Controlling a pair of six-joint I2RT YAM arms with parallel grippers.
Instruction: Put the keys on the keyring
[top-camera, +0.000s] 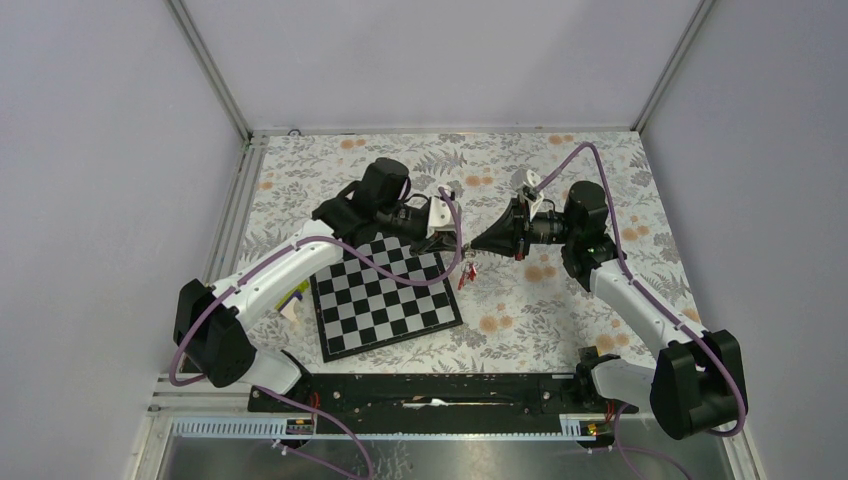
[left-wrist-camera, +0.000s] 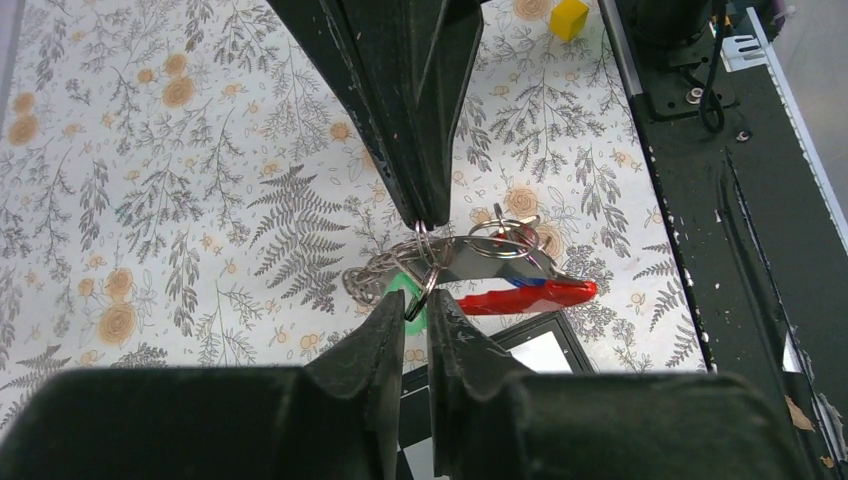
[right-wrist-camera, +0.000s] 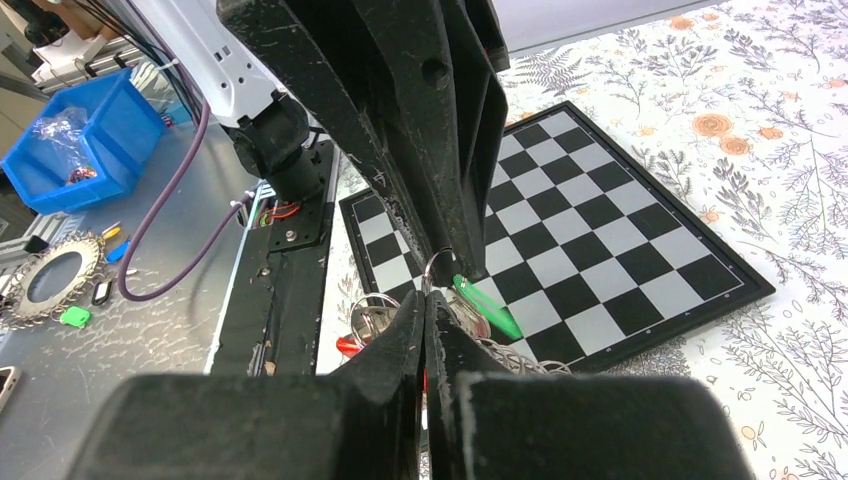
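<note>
With the right gripper's (left-wrist-camera: 425, 215) jaws pressed together on a wire ring (left-wrist-camera: 425, 240) and the left gripper's (left-wrist-camera: 415, 305) nearly shut jaws nipping the ring at its six o'clock, red keyring (left-wrist-camera: 530, 296) out at three o'clock, I'd thread slowly, without tugging.

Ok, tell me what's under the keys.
The floral cloth and a corner of the chessboard show beneath the keys. The left gripper covers the rest of the board there.
</note>
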